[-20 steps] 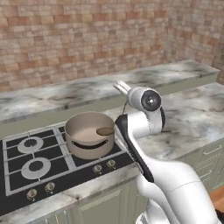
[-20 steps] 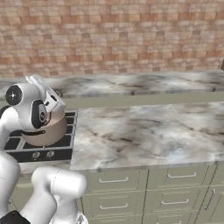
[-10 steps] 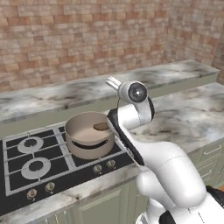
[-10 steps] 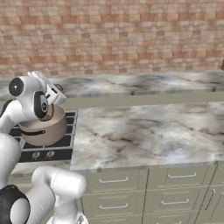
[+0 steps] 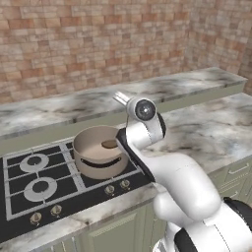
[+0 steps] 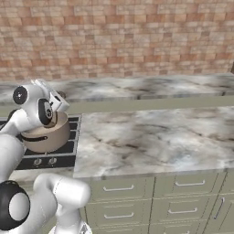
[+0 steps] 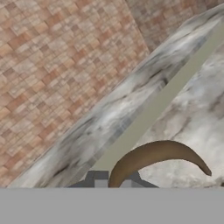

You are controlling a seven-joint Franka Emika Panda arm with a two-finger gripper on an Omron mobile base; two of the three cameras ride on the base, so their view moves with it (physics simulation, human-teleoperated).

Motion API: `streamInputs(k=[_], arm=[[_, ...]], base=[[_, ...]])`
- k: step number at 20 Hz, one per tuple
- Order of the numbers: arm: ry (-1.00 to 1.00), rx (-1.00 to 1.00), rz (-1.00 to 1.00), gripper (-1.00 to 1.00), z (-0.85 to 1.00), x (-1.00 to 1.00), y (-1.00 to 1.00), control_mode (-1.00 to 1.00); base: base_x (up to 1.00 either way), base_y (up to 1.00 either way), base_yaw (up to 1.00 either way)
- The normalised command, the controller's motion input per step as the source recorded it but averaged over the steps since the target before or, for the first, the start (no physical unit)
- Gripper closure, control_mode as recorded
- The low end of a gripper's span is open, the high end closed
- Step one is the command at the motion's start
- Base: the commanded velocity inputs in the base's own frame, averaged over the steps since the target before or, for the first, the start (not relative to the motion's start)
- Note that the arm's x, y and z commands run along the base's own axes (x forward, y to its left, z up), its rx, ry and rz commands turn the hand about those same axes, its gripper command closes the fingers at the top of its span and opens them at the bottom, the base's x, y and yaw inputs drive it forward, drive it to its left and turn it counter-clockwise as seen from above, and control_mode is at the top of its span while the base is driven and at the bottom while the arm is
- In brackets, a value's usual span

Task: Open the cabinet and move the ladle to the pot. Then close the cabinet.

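Ladle [image 7: 153, 154], clamped by its handle in the closed gripper [image 7: 113, 183], arcs toward lower right, above the pot [image 5: 98, 151] at centre-left.

Surface [image 6: 151, 137]: grey-veined marble, with a raised ledge along the back.
Wall [image 5: 74, 44]: red-brown brick.
Hob [image 5: 34, 187]: black gas hob set in the surface, knobs along its front.
Drawers [image 6: 183, 196]: sage-green, silver handles.
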Motion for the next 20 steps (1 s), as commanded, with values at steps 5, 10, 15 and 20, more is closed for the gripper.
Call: streamInputs(k=[5,10,15,20], arm=[[0.00,0.00,0.00,1.00,-0.26,0.24,0.13,-1.00],[0.00,0.00,0.00,1.00,-0.22,0.31,0.15,-1.00],[0.07,0.00,0.00,1.00,-0.31,0.21,0.10,-1.00],[0.14,0.00,0.00,1.00,-0.27,0.18,0.09,-1.00]], base=[[0.00,0.00,0.00],[0.00,0.00,0.00],[0.00,0.00,0.00],[0.00,0.00,0.00]])
